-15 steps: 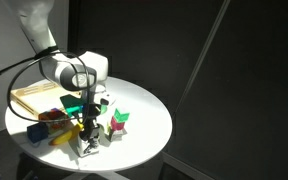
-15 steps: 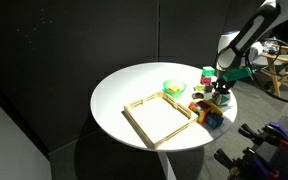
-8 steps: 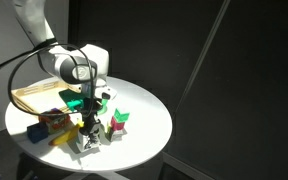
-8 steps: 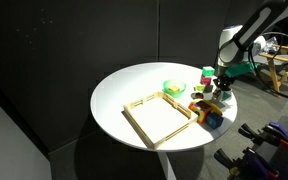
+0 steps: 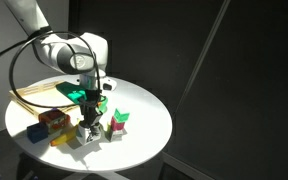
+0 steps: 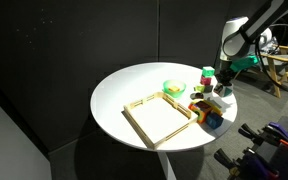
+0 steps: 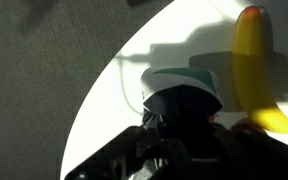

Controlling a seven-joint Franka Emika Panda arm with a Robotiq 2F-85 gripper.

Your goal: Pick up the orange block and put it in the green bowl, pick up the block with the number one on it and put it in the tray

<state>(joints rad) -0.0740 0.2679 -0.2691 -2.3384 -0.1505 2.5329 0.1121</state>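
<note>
Over at the table's (image 6: 124, 85) 3 o'clock edge, the gripper (image 6: 223, 95) is up with a block.

Jaws look clamped on the block with the number one (image 5: 87, 130). It's a white and green lump between them in the wrist view, hanging just above the table. The green bowl (image 6: 173, 89) sits at its 9 o'clock and the tray (image 6: 159, 120) around 8.

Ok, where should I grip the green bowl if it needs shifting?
Probably pinch the rim of the green bowl from straight above, one finger inside, one outside: it sits upright, shallow and round. Take the side away from the tray.
</note>
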